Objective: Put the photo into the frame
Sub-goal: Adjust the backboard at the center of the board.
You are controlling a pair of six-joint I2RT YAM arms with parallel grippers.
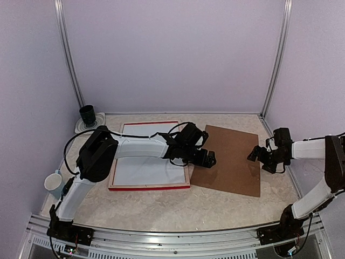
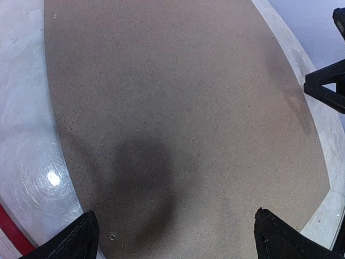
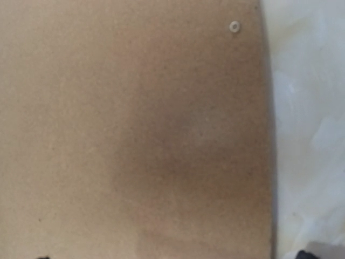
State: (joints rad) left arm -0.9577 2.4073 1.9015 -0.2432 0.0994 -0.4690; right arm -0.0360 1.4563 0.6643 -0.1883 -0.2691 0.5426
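The photo cannot be found in any of the three views, so where it lies cannot be told; it may be under something, face down, or out of view. The frame (image 1: 149,187) lies flat on the bench (image 1: 161,208), its red rim showing around a white sheet (image 1: 145,162) that fills the opening. No cat print shows on that white face, and whether the sheet is a mat with a window cannot be made out from above.

Just to the right of the frame lies a plain brown board (image 1: 229,162), flat on the bench and turned a little askew, its near-left corner almost touching the frame's right edge. Since the board is outside the frame, the back is judged to be not yet closed.

The left hand (image 1: 209,159) hangs over the board's edge nearest the frame, fingers spread wide and gripping nothing; its wrist view shows only bare board (image 2: 178,108) between the two fingertips (image 2: 81,237). The right hand (image 1: 256,155) sits at the board's far side from the frame, also wide open and empty, with the board (image 3: 135,135) filling its wrist view.

As a judgement, the task looks to be mid-way at most: the frame is laid out with its sheet in, but the photo is unaccounted for, and seating the board in the frame is left to do.
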